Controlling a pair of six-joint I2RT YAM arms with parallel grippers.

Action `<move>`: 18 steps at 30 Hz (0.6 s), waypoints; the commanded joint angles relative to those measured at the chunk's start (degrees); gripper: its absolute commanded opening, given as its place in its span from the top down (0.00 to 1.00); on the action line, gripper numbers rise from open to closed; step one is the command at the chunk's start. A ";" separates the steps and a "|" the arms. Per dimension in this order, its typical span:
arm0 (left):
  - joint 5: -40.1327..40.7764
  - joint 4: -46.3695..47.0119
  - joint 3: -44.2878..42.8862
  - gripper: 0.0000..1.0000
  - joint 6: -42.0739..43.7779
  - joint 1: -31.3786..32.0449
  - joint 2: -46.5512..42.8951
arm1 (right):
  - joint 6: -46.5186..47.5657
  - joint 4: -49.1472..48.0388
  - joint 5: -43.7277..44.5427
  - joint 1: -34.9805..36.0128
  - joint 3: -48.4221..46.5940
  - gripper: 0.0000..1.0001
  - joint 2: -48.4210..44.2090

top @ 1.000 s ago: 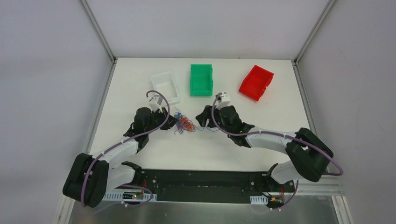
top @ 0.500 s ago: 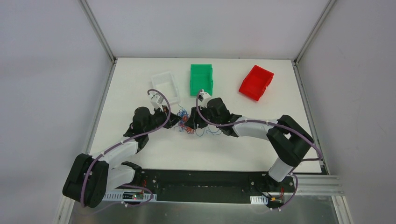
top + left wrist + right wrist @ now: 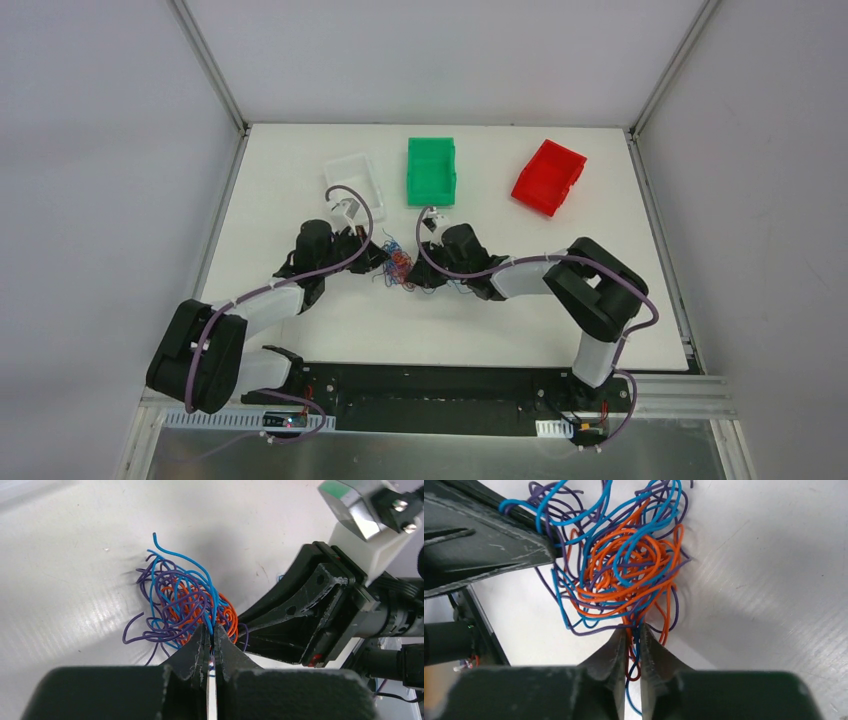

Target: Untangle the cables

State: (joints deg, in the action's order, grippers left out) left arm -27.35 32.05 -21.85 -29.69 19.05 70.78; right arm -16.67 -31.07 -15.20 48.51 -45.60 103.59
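cables (image 3: 186, 598) knotted, pinched by left tool (image 3: 210, 634) and right tool (image 3: 633, 633).

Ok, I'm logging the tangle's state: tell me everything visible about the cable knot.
The cables form one loose knot of thin blue, orange and purple wires, orange mostly at the core, free ends curling out. It lies on the white table; the left gripper and right gripper each pinch strands at opposite edges.

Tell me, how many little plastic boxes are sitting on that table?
3, lined along the far side: a clear box on the left, a green box in the middle, a red box on the right. None appears hidden.
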 commanded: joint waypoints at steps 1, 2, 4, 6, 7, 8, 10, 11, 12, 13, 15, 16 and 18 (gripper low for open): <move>1.82 -2.51 -3.76 1.00 -0.03 -0.05 1.24 | -0.91 -4.74 4.77 -0.31 1.56 1.00 -2.90; 2.55 -3.17 -3.88 1.00 -0.02 -0.06 1.21 | -1.37 -4.86 8.58 -0.35 2.35 1.00 -3.65; 5.45 -5.28 -4.20 1.00 0.15 -0.06 0.78 | -2.69 -5.11 15.66 -0.82 4.07 1.00 -5.09; 10.90 -9.07 -4.70 1.00 0.12 -0.06 0.01 | -5.29 -5.14 26.33 -1.11 6.40 1.00 -7.36; 14.26 -11.40 -5.00 1.00 0.00 -0.13 -0.48 | -6.97 -5.23 31.56 -1.26 7.82 1.00 -8.63; 17.10 -13.46 -5.24 1.00 -0.08 -0.15 -0.92 | -8.66 -5.77 36.26 -1.50 9.42 1.00 -9.88; 21.37 -15.93 -5.27 1.00 -0.27 -0.21 -2.04 | -10.55 -8.03 41.70 -1.90 13.05 1.00 -12.80; 22.29 -16.12 -5.02 1.00 -0.32 -0.24 -2.62 | -11.19 -9.18 44.11 -1.88 14.53 1.00 -13.93; 23.30 -16.14 -4.66 1.00 -0.47 -0.24 -3.26 | -12.58 -10.09 46.75 -1.87 15.86 1.00 -14.97; 24.49 -16.23 -4.31 1.00 -0.68 -0.24 -3.82 | -13.99 -10.85 49.40 -1.91 17.16 1.00 -16.03; 26.78 -16.55 -3.54 1.00 -1.20 -0.24 -4.83 | -16.29 -11.98 54.89 -1.85 19.70 1.00 -18.15; 28.34 -17.09 -3.48 1.00 -1.44 -0.24 -5.08 | -17.36 -12.39 57.56 -1.89 20.90 1.00 -19.08; 30.17 -18.14 -3.64 1.00 -1.54 -0.21 -5.43 | -20.32 -12.12 63.75 -1.85 22.55 1.00 -20.57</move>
State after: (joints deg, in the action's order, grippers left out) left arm -9.39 19.53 -25.30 -31.90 20.32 66.83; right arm -30.74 -43.70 24.01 49.08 -27.51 86.28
